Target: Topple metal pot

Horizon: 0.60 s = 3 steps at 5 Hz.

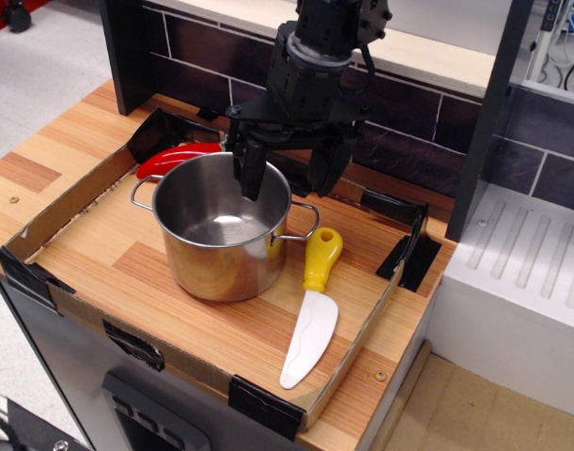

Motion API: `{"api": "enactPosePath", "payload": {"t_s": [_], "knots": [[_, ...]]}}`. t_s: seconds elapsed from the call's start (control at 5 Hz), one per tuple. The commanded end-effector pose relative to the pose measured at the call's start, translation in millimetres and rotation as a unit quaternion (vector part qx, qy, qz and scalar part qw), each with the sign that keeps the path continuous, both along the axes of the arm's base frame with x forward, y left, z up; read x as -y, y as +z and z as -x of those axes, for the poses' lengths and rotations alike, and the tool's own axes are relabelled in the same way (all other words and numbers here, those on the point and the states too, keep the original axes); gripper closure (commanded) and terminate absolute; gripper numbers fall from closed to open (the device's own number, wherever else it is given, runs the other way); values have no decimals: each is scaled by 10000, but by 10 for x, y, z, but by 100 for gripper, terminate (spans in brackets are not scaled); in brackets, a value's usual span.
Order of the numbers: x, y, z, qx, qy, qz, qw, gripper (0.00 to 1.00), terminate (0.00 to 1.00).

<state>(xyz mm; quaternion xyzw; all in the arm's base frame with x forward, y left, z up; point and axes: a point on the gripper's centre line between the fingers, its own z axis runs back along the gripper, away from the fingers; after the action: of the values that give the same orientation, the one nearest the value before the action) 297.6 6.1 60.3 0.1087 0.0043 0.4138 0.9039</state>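
Note:
The metal pot [221,225] is a shiny steel cylinder with two thin wire loop handles and no lid. It stands upright in the middle of a shallow cardboard tray [42,225]. My black gripper [287,178] is open and straddles the pot's far right rim. One finger [250,171] hangs inside the pot's mouth and the other sits outside the rim, above the right handle [305,221]. The pot is empty inside.
A toy knife [310,310] with a yellow handle and white blade lies right of the pot. A red toy chili [174,156] lies behind the pot at the tray's back left. A dark tiled wall [399,132] stands behind. A white dish rack [521,263] is at right.

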Motion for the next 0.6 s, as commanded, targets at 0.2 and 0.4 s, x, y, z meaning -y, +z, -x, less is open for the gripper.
{"api": "enactPosePath", "payload": {"t_s": [0.2, 0.4], "knots": [[9, 1, -42, 164, 21, -184, 9997, 100, 0], [6, -38, -44, 182, -6, -215, 9996, 100, 0]]}}
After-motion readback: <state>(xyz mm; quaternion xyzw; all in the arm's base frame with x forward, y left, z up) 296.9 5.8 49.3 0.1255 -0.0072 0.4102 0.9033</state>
